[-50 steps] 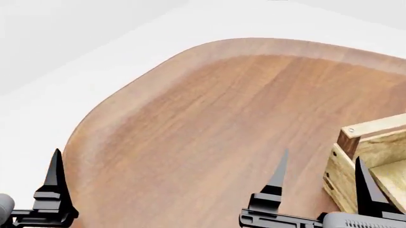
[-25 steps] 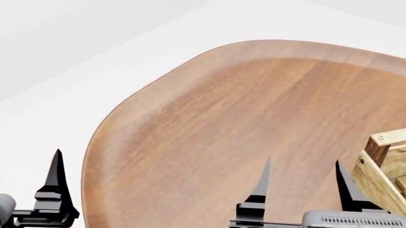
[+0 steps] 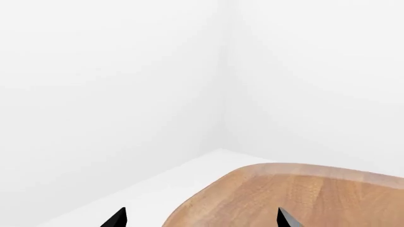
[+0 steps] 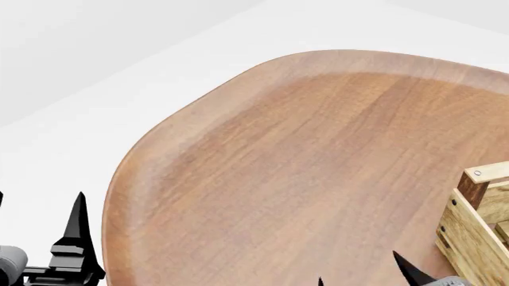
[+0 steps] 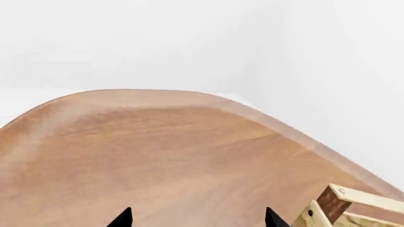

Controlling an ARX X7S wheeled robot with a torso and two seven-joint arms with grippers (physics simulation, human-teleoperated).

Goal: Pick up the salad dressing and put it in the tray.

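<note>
A: Wood fills most of the head view: a broad brown table (image 4: 318, 167) with a rounded corner and a raised rim, on a white floor (image 4: 119, 89). Where is the tray?

B: The tray (image 4: 477, 226) sits at about four o'clock in the head view, cut off by the picture's edge. Only one corner shows: a dark corner post (image 4: 472, 186), a pale top rail and a light-wood side wall. It rests on the table.

A: And the salad dressing?

B: No view shows it, so I cannot tell where it is.

A: What about the right gripper?

B: In the head view the right gripper (image 4: 362, 279) shows only two black fingertips at about five o'clock, just beside the tray's corner. In the right wrist view the right gripper (image 5: 197, 222) has its tips well apart with bare table between them, so the jaws are spread and hold nothing. The tray (image 5: 344, 208) corner appears there too.

A: The left?

B: The left gripper (image 4: 40, 238) is at eight o'clock in the head view, over the floor beside the table's rim. The left wrist view shows the left gripper (image 3: 200, 221) with both tips wide apart, gripping nothing, near the table (image 3: 303, 198) corner.
</note>
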